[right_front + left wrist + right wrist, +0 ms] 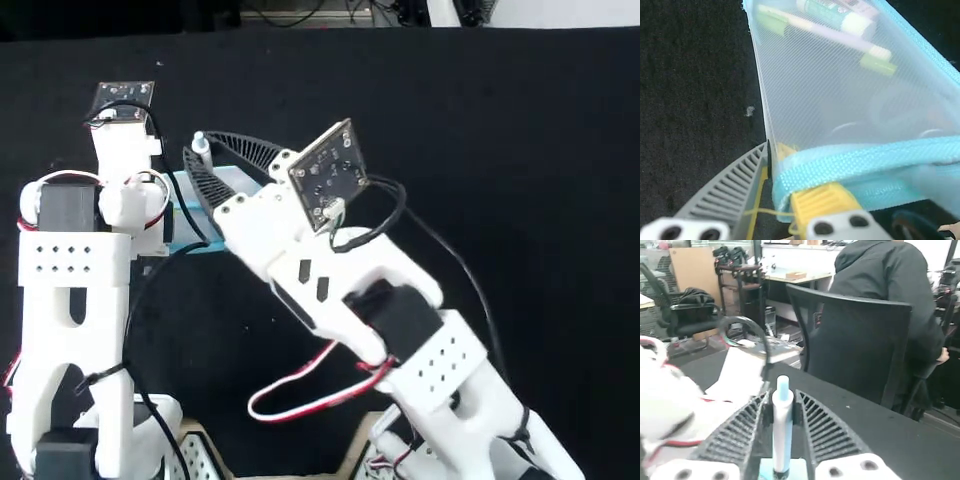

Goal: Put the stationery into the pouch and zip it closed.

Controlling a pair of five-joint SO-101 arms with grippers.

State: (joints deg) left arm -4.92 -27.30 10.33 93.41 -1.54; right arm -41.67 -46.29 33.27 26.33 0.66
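A translucent mesh pouch [830, 90] with a light-blue zipper band [865, 160] holds a glue stick [840, 12] and pens [840, 40]. My left gripper [774, 152] is shut on the pouch's corner, pinched between a grey ribbed finger [735, 185] and a yellow pad. In the high view the pouch [186, 203] lies between the two arms. My right gripper [782, 399] is shut on a white pen [782, 425] with a pale blue tip, held upright. From above, that gripper [207, 162] hangs over the pouch's far end, with the pen [200, 142] sticking out past its fingers.
A black cloth [500, 150] covers the table, with wide free room to the right and at the back. The left arm's body [75, 270] stands at the left, and red-and-white cables [300, 390] loop near the front edge. A black chair [855, 345] stands beyond the table.
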